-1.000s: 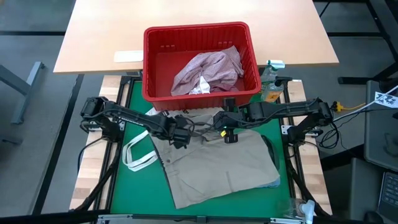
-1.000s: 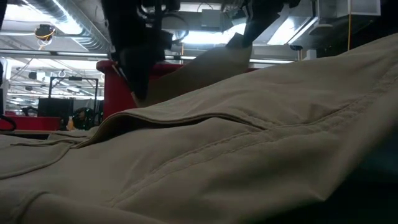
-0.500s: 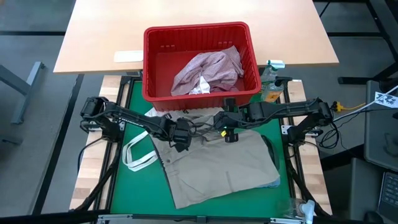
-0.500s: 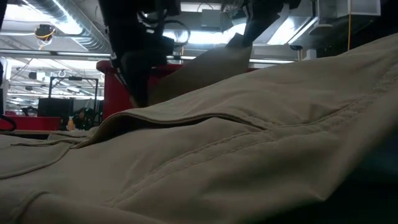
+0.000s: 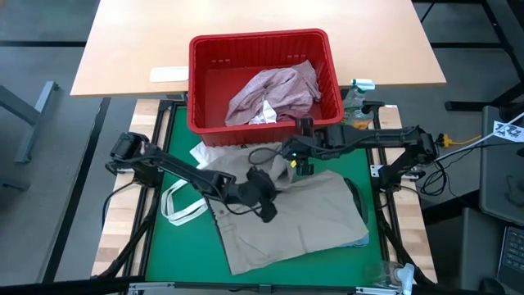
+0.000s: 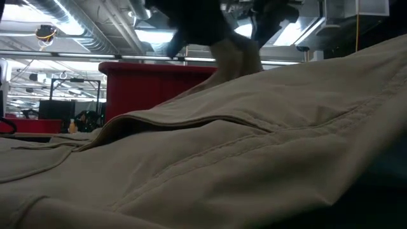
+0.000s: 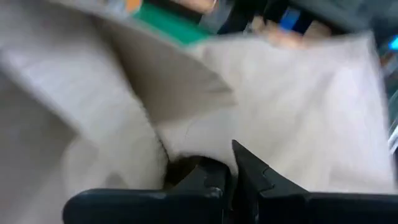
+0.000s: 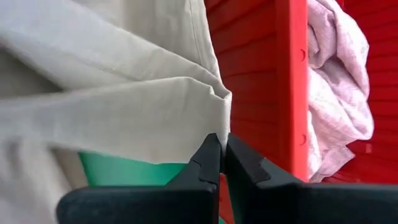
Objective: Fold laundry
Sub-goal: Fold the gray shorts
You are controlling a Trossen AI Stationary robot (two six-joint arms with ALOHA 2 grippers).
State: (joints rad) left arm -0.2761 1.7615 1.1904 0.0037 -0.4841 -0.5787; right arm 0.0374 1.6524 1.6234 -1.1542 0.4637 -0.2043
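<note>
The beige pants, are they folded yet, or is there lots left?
Not yet. Both grippers, left gripper and right gripper, are shut on the beige pants, pulling their top edge over. The pink garment waits unfolded in the red basket. Nothing looks finished.

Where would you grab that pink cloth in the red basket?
Probably the raised bunched fold at the top of the pink cloth, coming straight down from above: the red basket walls block every side, and the crumpled ridge gives a pincer something to pinch.
</note>
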